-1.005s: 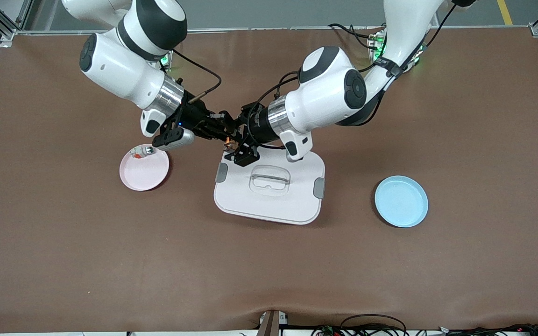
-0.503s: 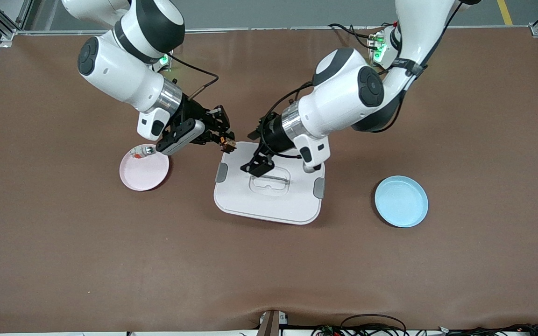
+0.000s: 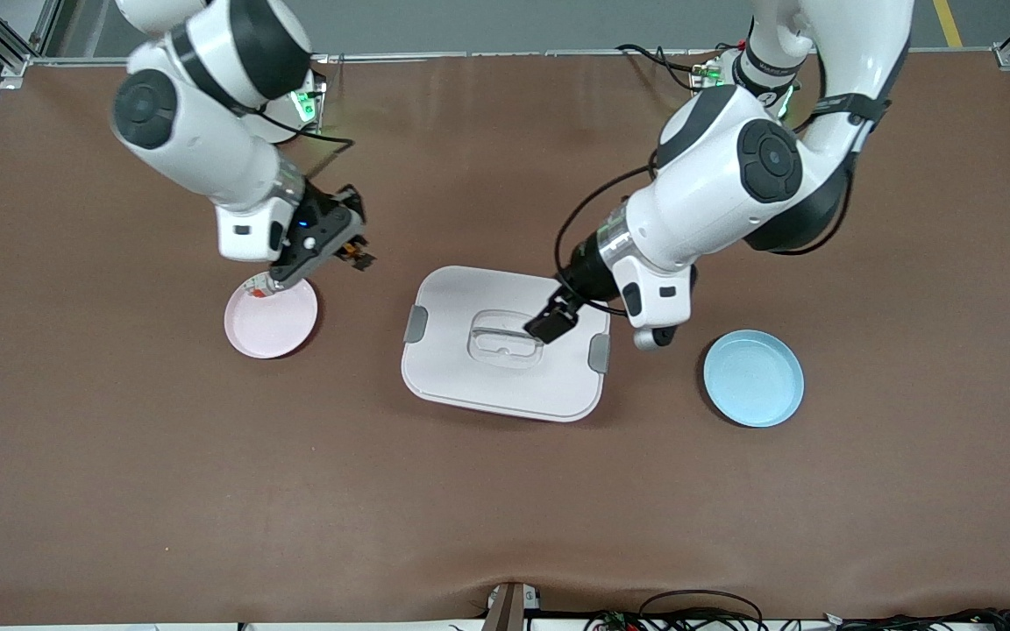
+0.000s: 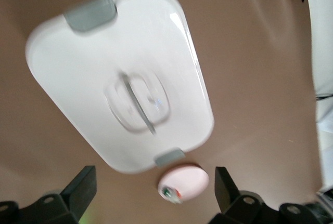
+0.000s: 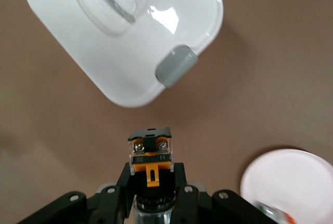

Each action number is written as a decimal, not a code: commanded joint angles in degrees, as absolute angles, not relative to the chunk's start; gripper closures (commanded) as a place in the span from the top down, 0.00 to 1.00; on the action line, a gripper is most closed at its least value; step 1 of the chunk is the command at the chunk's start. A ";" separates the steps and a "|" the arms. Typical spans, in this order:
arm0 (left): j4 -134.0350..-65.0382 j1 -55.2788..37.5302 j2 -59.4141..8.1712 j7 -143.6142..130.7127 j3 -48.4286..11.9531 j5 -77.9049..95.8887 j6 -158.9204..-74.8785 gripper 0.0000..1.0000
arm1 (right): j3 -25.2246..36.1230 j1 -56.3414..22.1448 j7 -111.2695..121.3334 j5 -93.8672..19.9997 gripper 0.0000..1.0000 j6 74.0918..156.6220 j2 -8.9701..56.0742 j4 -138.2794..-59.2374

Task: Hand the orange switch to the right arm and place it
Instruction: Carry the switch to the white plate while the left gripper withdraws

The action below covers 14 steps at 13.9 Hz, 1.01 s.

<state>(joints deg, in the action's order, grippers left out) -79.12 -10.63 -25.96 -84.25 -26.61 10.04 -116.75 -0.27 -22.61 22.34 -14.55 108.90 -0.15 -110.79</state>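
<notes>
The orange switch [image 3: 358,255] is a tiny black block with an orange part, held in my right gripper [image 3: 352,251]. The gripper is up in the air over bare table, between the pink plate [image 3: 270,322] and the white lidded box [image 3: 505,386]. In the right wrist view the switch [image 5: 150,151] sticks out between the shut fingers of my right gripper [image 5: 151,174]. My left gripper [image 3: 549,325] is open and empty over the box's lid. In the left wrist view my left gripper [image 4: 153,193] has its fingers [image 4: 80,190] wide apart.
The pink plate holds a small silver-white piece with a red bit [image 3: 258,287], which also shows in the left wrist view [image 4: 170,194]. A blue plate [image 3: 753,378] lies toward the left arm's end of the table. The box has grey clips [image 3: 416,324].
The two grippers met at the switch, then drew apart. The left gripper pulled back over the lid. The right gripper carried the switch toward the pink plate.
</notes>
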 commanded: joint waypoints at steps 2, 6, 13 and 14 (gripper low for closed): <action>-79.54 -8.53 -22.42 -69.49 -26.28 5.28 -108.39 1.00 | -0.97 -16.36 39.15 -10.55 0.00 104.85 -2.90 -111.44; -79.72 -5.80 -21.36 -52.59 -26.37 -5.43 -101.09 1.00 | -1.05 -16.17 50.07 -5.54 0.00 106.16 -2.64 -112.06; -79.80 4.64 -19.87 -27.97 -26.37 -9.32 -97.91 1.00 | -0.97 -15.73 63.09 -5.19 0.00 120.12 -4.22 -123.99; -79.72 5.96 -19.25 -26.64 -26.37 -9.40 -96.78 1.00 | -1.05 -15.47 64.67 -5.27 0.00 122.76 -4.22 -125.75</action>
